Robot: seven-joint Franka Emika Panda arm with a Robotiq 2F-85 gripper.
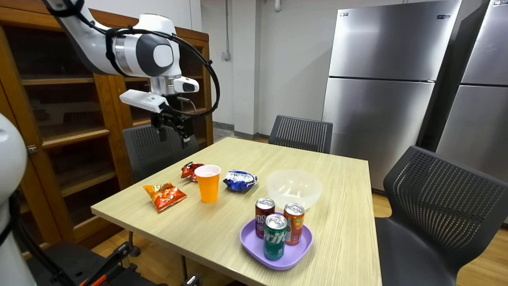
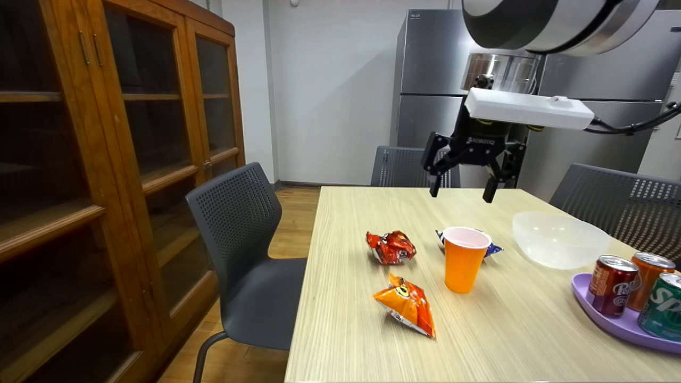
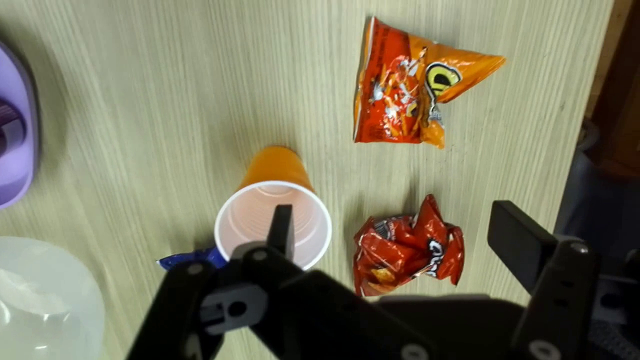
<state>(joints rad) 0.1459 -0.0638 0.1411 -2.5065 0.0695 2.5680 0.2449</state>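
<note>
Gripper (image 2: pixel 462 191) has jaws spread wide & hangs above the surface (image 3: pixel 175 125), w/ red snack bag (image 3: pixel 407 250) showing btwn its fingers in wrist view. Same view, taking the upright orange cup (image 3: pixel 265 205) as dial ctr: red snack bag just past 3 o'clk, orange snack bag (image 3: pixel 400 92) btwn 1 & 2, partly hidden blue bag (image 3: pixel 192 256) approx 8. Further out, bowl (image 3: pixel 55 295) sits just past 8 & purple tray (image 3: pixel 29 162) btwn 9 & 10, w/ 3 cans (image 1: pixel 275 236) on it in both ext views.
</note>
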